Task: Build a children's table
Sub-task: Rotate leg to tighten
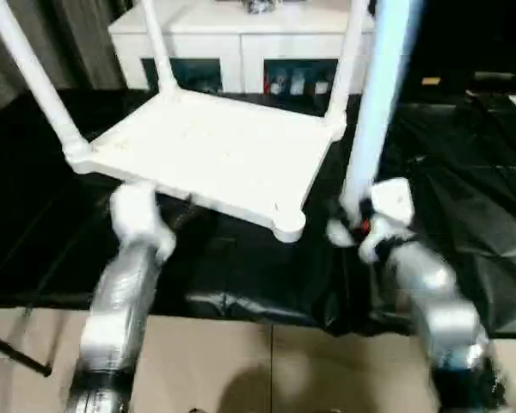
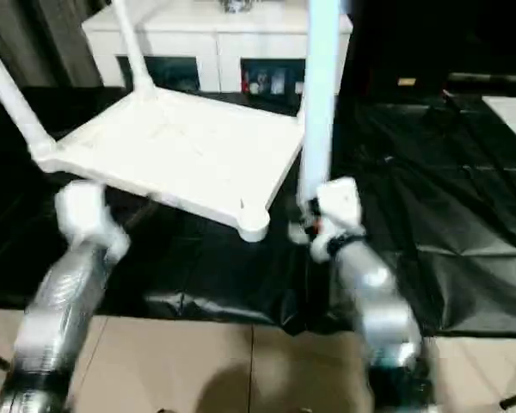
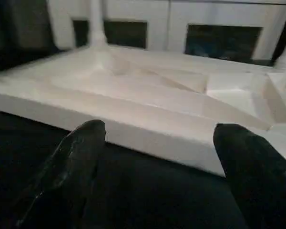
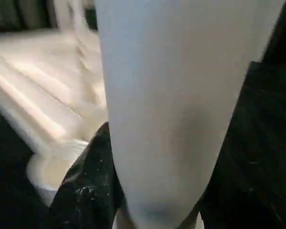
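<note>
Tabletop: the tabletop [image 1: 211, 155] lay upside down on the black sheet [image 1: 464, 206], ribs up, with three legs [image 1: 34, 77] already standing in its sockets at 10, 12 and 1 o'clock.
Empty socket: the near-right corner socket [image 1: 288, 225], at about 5 o'clock on the top, had no leg in it.
Fourth leg: the leg [image 2: 318, 103] stood upright just right of that socket, gripped near its lower end.
Right gripper: the right gripper [image 1: 354, 225] was clamped about half-wide on that leg.
Left gripper: the left gripper [image 3: 157, 157] gaped wide and held nothing, just short of the top's near edge.
Handling: looked like hollow plastic, so light and stiff but smooth; a long leg held low would likely want to tip, and a grip low by the socket end seemed best for steering it in.
Views: the head views showed all four corners; the right wrist view alone showed a finger [image 4: 88, 186] pressed to the leg, and the left wrist view the ribbing up close.
</note>
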Robot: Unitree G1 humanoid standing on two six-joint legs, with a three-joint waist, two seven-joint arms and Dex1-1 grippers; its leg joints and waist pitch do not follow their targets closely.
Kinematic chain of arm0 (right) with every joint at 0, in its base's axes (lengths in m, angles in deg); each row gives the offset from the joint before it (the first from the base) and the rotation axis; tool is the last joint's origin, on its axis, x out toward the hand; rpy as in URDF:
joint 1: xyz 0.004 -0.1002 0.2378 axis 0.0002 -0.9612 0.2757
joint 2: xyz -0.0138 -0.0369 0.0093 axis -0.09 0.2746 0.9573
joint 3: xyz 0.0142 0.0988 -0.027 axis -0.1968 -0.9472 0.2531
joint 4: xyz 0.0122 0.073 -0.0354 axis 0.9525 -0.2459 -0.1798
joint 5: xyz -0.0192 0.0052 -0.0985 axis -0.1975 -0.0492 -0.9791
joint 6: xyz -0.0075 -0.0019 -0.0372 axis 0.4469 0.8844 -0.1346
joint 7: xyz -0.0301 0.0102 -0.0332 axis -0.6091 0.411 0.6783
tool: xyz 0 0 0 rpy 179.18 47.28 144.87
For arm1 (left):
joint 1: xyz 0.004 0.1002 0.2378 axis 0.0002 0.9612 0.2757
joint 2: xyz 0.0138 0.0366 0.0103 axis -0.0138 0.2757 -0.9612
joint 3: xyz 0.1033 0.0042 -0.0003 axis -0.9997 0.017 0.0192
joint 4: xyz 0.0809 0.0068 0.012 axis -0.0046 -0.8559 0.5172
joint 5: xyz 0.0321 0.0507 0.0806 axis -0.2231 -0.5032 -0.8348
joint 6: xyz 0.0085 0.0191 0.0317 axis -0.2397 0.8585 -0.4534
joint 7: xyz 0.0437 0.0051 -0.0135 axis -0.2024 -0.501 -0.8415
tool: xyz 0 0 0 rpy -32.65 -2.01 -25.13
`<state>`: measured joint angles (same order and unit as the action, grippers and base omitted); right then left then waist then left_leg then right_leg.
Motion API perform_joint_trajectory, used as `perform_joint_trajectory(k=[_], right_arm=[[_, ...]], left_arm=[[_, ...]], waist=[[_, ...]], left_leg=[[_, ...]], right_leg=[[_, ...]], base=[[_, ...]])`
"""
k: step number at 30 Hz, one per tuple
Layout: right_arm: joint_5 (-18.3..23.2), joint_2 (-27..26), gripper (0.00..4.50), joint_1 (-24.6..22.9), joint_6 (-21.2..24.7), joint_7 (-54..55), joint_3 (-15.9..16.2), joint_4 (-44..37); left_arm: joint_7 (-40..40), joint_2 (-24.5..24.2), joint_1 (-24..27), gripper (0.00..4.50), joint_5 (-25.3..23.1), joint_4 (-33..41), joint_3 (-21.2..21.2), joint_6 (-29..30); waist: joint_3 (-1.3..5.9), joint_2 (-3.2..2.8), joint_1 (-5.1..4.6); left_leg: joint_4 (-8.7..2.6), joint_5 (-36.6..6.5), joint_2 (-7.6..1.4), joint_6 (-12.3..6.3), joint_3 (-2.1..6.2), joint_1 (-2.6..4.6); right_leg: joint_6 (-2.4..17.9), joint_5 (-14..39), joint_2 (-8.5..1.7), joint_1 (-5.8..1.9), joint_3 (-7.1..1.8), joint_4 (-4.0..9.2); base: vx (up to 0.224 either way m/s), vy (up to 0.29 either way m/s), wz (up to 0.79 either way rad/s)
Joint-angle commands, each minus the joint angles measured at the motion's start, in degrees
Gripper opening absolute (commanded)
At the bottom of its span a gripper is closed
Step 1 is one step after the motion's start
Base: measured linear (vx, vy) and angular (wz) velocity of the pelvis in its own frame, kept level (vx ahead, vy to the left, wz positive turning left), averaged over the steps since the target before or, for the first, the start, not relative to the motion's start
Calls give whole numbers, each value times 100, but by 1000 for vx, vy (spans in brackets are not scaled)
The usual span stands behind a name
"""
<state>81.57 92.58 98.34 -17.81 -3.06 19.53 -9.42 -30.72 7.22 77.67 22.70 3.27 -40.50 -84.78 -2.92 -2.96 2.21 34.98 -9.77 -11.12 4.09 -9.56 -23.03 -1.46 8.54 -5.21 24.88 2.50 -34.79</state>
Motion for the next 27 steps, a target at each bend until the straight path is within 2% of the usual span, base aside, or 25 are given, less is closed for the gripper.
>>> perform_joint_trajectory(k=[1,3,5,6,7,8,9,10,11,12,13,14,15,16,17,18,19,20,21,22,23,24,25,26,27], right_arm=[[131,-35,186,-14,-71,48,-8,-172],[116,-95,186,-22,-37,70,49,-150],[139,-126,186,-7,-26,64,49,-158],[213,-167,186,138,-89,-87,60,-27],[212,-167,186,143,-91,-90,61,-21],[201,-166,186,190,-113,-121,76,46],[196,-155,186,225,-123,-161,91,86],[208,-146,186,245,-135,-217,113,96],[210,-146,186,246,-136,-221,114,96],[229,-148,186,264,-153,-261,128,114],[232,-158,186,271,-163,-255,121,137],[236,-173,186,280,-177,-246,109,170],[233,-170,186,287,-203,-262,116,198],[239,-168,186,286,-207,-286,129,197],[244,-166,186,284,-211,-304,137,195],[255,-169,186,284,-213,-324,140,196],[254,-169,186,283,-214,-327,142,195],[252,-170,186,283,-215,-331,147,195],[269,-180,186,288,-228,-330,146,207],[276,-189,186,283,-225,-327,153,205],[276,-189,186,283,-225,-327,153,205],[262,-193,186,278,-231,-322,161,209],[256,-194,186,279,-233,-320,162,215],[243,-201,186,282,-238,-310,151,223],[253,-225,186,287,-234,-288,110,234]], left_arm=[[-102,-20,131,410,-159,371,-116,-28],[-260,-7,316,410,-247,644,-179,184],[-291,15,352,410,-216,733,-183,287],[-316,-52,345,410,-371,853,-221,370],[-316,-52,343,410,-371,853,-218,372],[-323,-52,323,410,-368,849,-186,394],[-354,-36,313,410,-376,871,-152,415],[-366,-36,327,410,-411,934,-154,423],[-366,-37,329,410,-413,938,-155,423],[-362,-59,320,410,-443,954,-165,423],[-356,-86,307,410,-467,945,-186,439],[-346,-123,287,410,-499,932,-217,461],[-366,-130,259,410,-536,960,-244,510],[-375,-121,256,410,-546,980,-248,526],[-368,-124,249,410,-558,990,-261,537],[-366,-128,240,410,-569,989,-272,549],[-363,-129,236,410,-572,985,-275,549],[-358,-131,228,410,-575,978,-280,550],[-310,-155,200,410,-627,950,-318,549],[-243,-178,184,410,-638,934,-355,543],[-241,-178,184,410,-638,934,-355,543],[-228,-179,174,410,-631,927,-365,549],[-215,-180,164,410,-626,919,-373,548],[-195,-184,150,410,-610,914,-387,542],[-159,-183,131,410,-579,917,-410,568]], waist=[[359,34,-1],[281,18,-50],[216,7,-92],[88,-17,-211],[-22,-141,-198],[56,-185,144],[109,-92,215],[180,150,113],[198,443,121],[242,269,362],[158,307,385],[284,142,413],[291,32,293],[378,-17,238],[453,-162,60],[480,-183,-66],[479,-154,-75],[471,-52,-128],[435,123,-62],[363,284,189],[456,305,255],[477,228,319],[466,178,297],[508,-63,239],[521,-260,26]], left_leg=[[-493,-2640,-93,-47,45,188],[-508,-3491,-68,87,88,399],[-511,-3945,-57,78,102,570],[-610,-4850,-138,35,161,828],[-992,-5364,-307,67,139,571],[-1343,-5871,-487,176,-21,50],[-1177,-5443,-532,-115,-38,373],[-789,-4896,-374,-67,-37,643],[-193,-3767,-3,-43,-98,598],[406,-1208,-15,-443,131,79],[290,-1121,-35,-471,147,32],[-73,-984,-73,-337,134,132],[-412,-1251,-120,-331,201,316],[-485,-1381,-172,-402,285,412],[-554,-1477,-425,-835,599,934],[-570,-1373,-611,-1505,850,1140],[-534,-1182,-661,-1904,896,1200],[-448,-703,-667,-2513,896,1185],[-287,-451,-246,-2506,546,763],[121,-748,388,-1922,94,86],[323,-702,347,-1653,172,-105],[415,-374,242,-1260,280,-358],[334,-199,226,-1125,314,-415],[-56,305,71,-916,355,-241],[-251,958,-96,-1389,635,277]], right_leg=[[426,3230,-125,-224,-54,592],[116,4151,-61,-172,44,736],[7,4448,19,-150,177,855],[-148,4312,256,-247,666,1037],[-22,3744,295,-527,738,621],[290,1881,110,-1082,503,-708],[219,2320,-38,-941,81,-705],[116,3581,-184,-772,-157,-249],[104,4868,-357,-649,-289,512],[310,6042,-978,-1015,-663,846],[447,5714,-853,-988,-602,847],[762,4398,-497,-1071,-290,675],[882,2951,-72,-934,-13,445],[919,2335,23,-949,32,327],[1039,1271,107,-548,138,-15],[929,966,64,-331,155,-277],[783,876,14,-234,131,-345],[558,634,-106,-120,42,-406],[632,-46,-263,-466,-103,-30],[1069,44,-485,-1089,-494,428],[1198,232,-725,-1367,-687,480],[1331,112,-760,-1537,-667,443],[1328,-132,-621,-1533,-567,393],[1141,-296,-336,-1428,-170,286],[681,-161,199,-1050,232,-90]], base=[[0,0,0],[0,0,0],[0,0,0],[0,0,0],[0,0,0],[-65,-6,-16],[-11,-65,-10],[-11,-65,-10],[74,-103,-15],[97,-47,-10],[97,-47,-10],[110,-8,10],[82,22,6],[82,22,6],[95,46,7],[129,34,5],[129,34,5],[143,-4,-2],[109,-31,-2],[109,-31,-2],[104,-28,3],[118,-14,4],[118,-14,4],[122,6,-4],[185,11,-10]])
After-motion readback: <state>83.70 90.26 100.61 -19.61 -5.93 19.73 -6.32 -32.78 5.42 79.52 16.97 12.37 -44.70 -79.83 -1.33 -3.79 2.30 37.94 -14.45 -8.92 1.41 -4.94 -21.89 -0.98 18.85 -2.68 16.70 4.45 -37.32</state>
